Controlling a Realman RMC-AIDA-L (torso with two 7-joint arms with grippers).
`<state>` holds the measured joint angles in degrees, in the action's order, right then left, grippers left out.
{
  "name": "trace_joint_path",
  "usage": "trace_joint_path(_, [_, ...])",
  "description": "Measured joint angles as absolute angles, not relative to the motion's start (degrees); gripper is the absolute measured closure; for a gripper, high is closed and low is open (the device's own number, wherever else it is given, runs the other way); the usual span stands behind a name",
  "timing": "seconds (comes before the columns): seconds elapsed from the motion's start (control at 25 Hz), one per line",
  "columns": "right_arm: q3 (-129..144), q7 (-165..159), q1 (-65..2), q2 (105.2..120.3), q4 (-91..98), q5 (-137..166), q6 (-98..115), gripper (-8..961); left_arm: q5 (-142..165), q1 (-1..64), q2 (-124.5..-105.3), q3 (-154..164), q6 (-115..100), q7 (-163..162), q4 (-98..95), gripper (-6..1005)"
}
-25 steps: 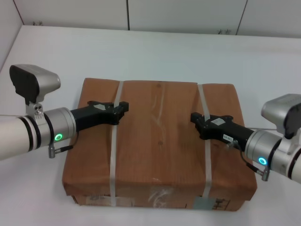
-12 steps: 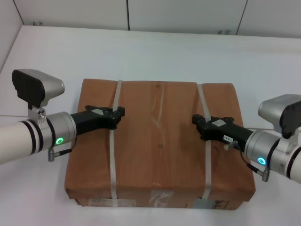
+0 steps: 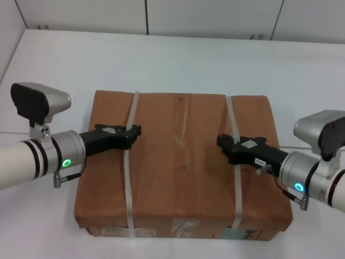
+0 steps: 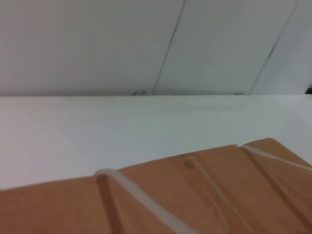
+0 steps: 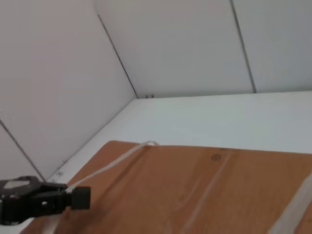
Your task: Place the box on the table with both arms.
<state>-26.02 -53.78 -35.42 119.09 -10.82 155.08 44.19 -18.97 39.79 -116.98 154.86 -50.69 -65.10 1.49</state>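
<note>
You see a brown cardboard box (image 3: pixel 183 167) with two whitish straps (image 3: pixel 129 162) across its top and pale labels on its near face. The table (image 3: pixel 178 59) is plain white. Both arms (image 3: pixel 32 159) are silver-white with glowing rings, green on the left and blue on the right; the left gripper (image 3: pixel 132 132) and right gripper (image 3: pixel 223 143) are black.

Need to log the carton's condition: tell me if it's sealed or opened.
Sealed. The box has an unbroken top, and both straps cross it intact.

Left tool (image 3: pixel 136 130), right tool (image 3: pixel 222 141) — both extended inward, facing each other.
</note>
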Motion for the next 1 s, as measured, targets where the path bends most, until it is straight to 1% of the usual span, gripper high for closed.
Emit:
trace_joint_path(0.28, [-27.2,-53.9,-34.7,119.09,-11.2,154.5,41.8,869,-18.9,39.5,-116.98,154.9,-50.3,-64.3,1.4,823])
trace_joint_path(0.44, [-28.2,-54.1,-34.2,119.09,-11.4,154.5,41.4,682,-18.9,38.8,-116.97,154.9,-50.3,-63.7,1.4,752])
trace_joint_path(0.48, [-28.5,-54.2,-34.0,119.09,-11.4,154.5,41.4,635,-19.0,38.7,-116.96,154.9,-50.3,-63.6,1.4,706])
trace_joint_path(0.6, [-29.7,-54.2,-33.2,119.09,-11.3,154.5,41.4,388,-19.2,38.6,-116.91,154.8,-50.3,-63.6,1.4,568])
trace_joint_path(0.64, [-30.2,-54.2,-32.9,119.09,-11.2,154.5,41.4,345,-19.2,38.6,-116.88,154.7,-50.3,-63.6,1.4,522])
trace_joint_path(0.8, [-32.2,-53.7,-32.0,119.09,-11.0,154.5,41.4,175,-19.5,38.6,-116.81,154.3,-50.2,-63.6,1.7,390])
trace_joint_path(1.0, [-34.1,-53.1,-31.2,119.09,-10.6,154.5,42.9,146,-21.5,37.8,-116.53,154.3,-53.3,-63.5,2.3,239])
